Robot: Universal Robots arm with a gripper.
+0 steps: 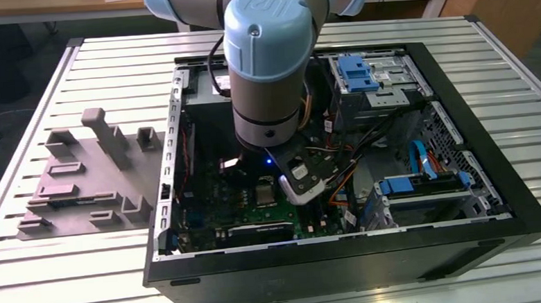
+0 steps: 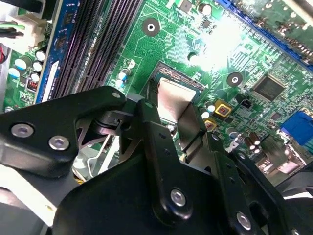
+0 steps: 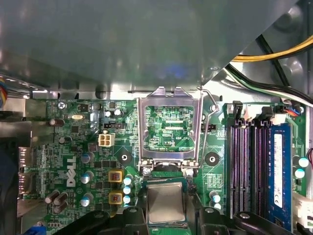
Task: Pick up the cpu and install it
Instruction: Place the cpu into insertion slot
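The cpu, a small silvery square with a tan rim, lies flat at the socket on the green motherboard. My gripper straddles it, with a black finger close against each side, shut on it. The second wrist view shows the cpu between the same black fingers, over the socket's dark rim. The silver socket frame stands flipped open just beyond the chip. In the exterior view the gripper reaches down into the open black computer case.
Memory slots and a blue-edged slot run beside the socket. Yellow and black cables hang nearby. Drive cages with blue clips fill the case's right in the exterior view. A grey plastic fixture sits on the slatted table at that view's left.
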